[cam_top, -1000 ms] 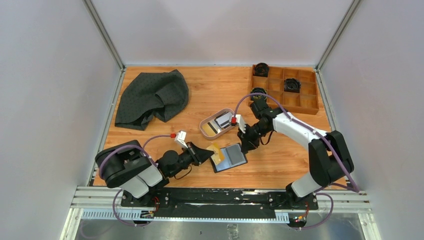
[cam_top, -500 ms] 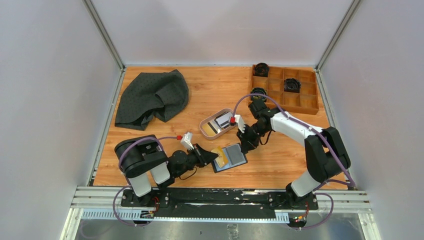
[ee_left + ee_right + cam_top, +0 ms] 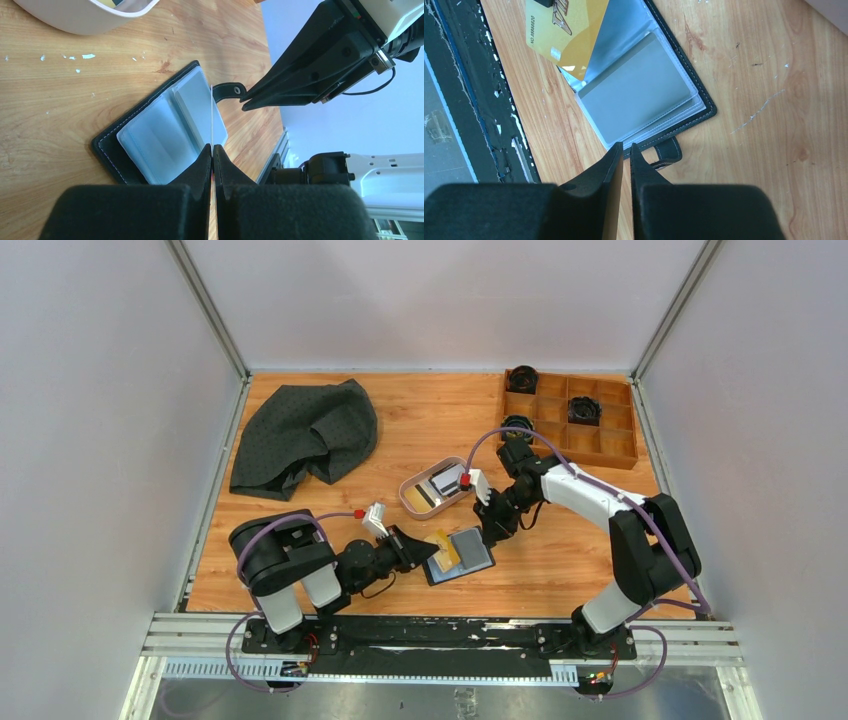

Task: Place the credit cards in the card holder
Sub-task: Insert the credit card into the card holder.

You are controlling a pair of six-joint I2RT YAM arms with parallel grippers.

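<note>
Slid farther over wallet ahead of left gripper: gold card, clenched edgewise; right gripper nearly closed, empty, beside strap.

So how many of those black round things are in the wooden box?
3. One black round thing sits in the far-left corner of the wooden box, a second nearer its middle, a third at the near-left, partly hidden by the right arm; that arm may hide more.
</note>
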